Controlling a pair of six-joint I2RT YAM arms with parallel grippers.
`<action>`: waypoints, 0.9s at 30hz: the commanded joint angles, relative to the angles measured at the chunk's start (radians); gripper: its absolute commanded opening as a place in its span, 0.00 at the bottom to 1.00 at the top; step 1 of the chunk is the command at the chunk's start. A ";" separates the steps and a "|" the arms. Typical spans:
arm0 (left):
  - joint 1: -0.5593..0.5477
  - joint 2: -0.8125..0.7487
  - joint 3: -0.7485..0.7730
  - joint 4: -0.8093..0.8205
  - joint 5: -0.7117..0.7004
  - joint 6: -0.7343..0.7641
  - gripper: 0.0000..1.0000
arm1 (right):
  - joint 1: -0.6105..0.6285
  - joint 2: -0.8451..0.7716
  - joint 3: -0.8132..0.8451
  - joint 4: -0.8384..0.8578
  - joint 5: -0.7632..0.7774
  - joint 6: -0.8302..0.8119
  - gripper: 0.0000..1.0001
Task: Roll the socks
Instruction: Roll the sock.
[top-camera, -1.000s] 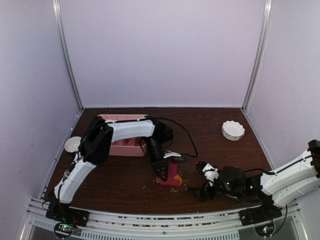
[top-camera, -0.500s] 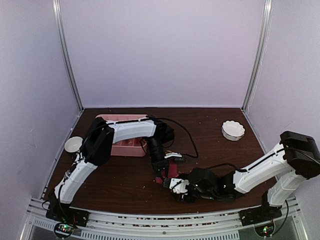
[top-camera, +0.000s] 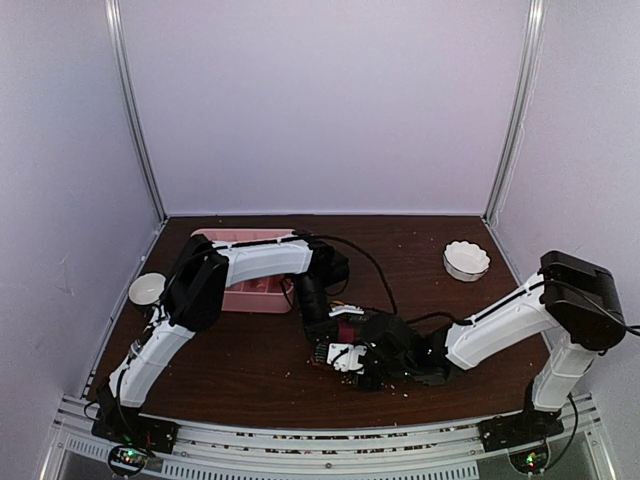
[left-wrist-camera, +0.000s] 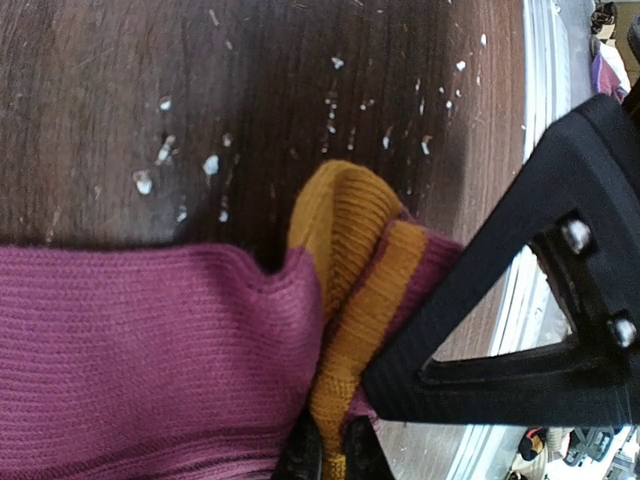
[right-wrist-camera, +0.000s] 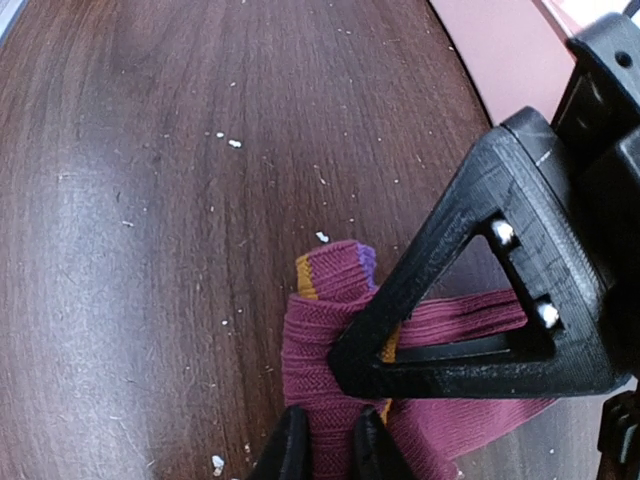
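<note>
The socks lie limp mid-surface: soft, light, stretchy knit. I see the left gripper clamped on the orange fold and the right gripper pinching maroon fabric; bunched layers probably hold best.

— What sort of place would we call this?

— A robot lab's test cell, we'd say. A left arm and a right arm, white with black joints, are mounted on a slotted metal rail at the near edge of a dark wooden table.

— And around it?

— We see plain pale panels on three sides, framed by aluminium posts. A black cable loops over the table, and small lights glow at the bases.

— Any props?

— We make out a pink tray and a white bowl.
</note>
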 joint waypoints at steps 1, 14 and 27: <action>0.007 0.062 -0.019 0.100 -0.158 0.037 0.05 | -0.010 0.037 -0.012 -0.086 -0.064 0.033 0.11; 0.038 -0.269 -0.331 0.365 -0.178 0.122 0.61 | -0.175 0.155 0.001 -0.170 -0.360 0.302 0.00; -0.030 -0.591 -0.761 0.739 -0.249 0.334 0.63 | -0.233 0.215 -0.074 -0.102 -0.472 0.505 0.00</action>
